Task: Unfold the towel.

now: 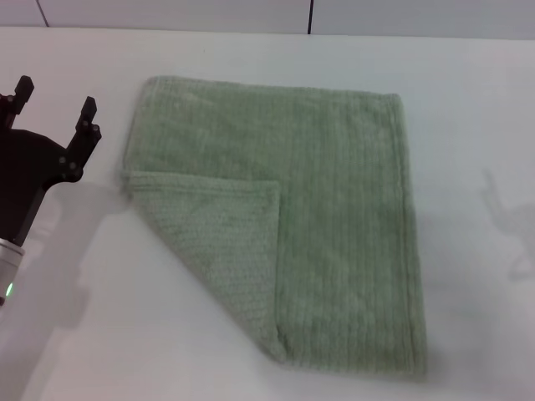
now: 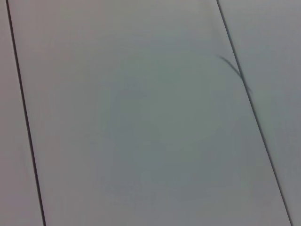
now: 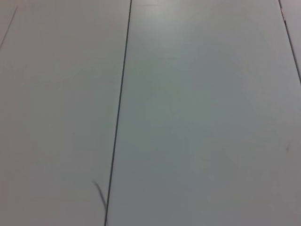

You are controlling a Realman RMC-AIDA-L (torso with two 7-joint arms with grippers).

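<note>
The white table (image 1: 468,109) carries the towel (image 1: 343,217), a sage-green terry cloth lying flat at centre, much of its spread open. Its near-left corner (image 1: 221,251) is folded over onto the cloth as a triangular flap showing the paler underside, so that flap looks to be the last part needing to be laid out. The left gripper (image 1: 52,100) hangs above the table's left side, just beside the towel's far-left edge, fingers spread apart and empty, pointing away from the robot. Both wrist views show only pale panelled surfaces; the right gripper is out of sight.
</note>
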